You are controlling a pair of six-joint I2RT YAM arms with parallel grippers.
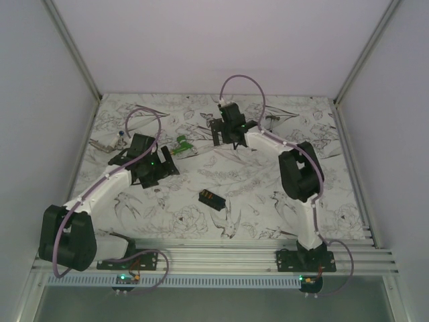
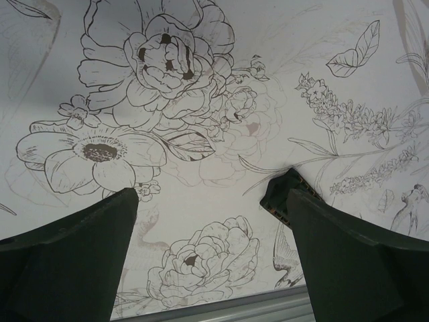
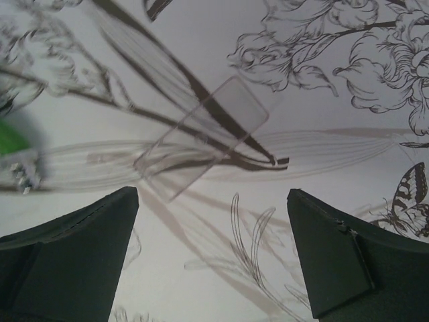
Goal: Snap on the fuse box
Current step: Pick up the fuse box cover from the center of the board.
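- Two tools, both released: the left tool (image 2: pixel 211 184) and the right tool (image 3: pixel 213 193) each hang with jaws spread wide and nothing between them.
- One fuse box (image 1: pixel 211 199) lies flat on the bench (image 1: pixel 268 201), apart from both tools, between the two arms and nearer their bases. A dark ribbed corner just beyond the left tool's right finger is probably this box.
- One clear cover (image 3: pixel 201 137), a thin transparent rectangle, lies flat just ahead of the right tool's fingertips and skewed to them. It is probably the part to be snapped on.
- Suggested technique: turn the right tool to match the cover's long edges and pinch low, since it lies flush. Steady the box with the left tool, then press evenly until the catches seat.
- One green piece (image 3: pixel 8 137), blurred, sits far left of the right tool and looks unneeded here.
- Surface: a flower-and-butterfly line print that camouflages the cover.
- Room: plain pale walls (image 1: pixel 221 40) on three sides, with a metal rail (image 1: pixel 221 258) at the arms' bases.
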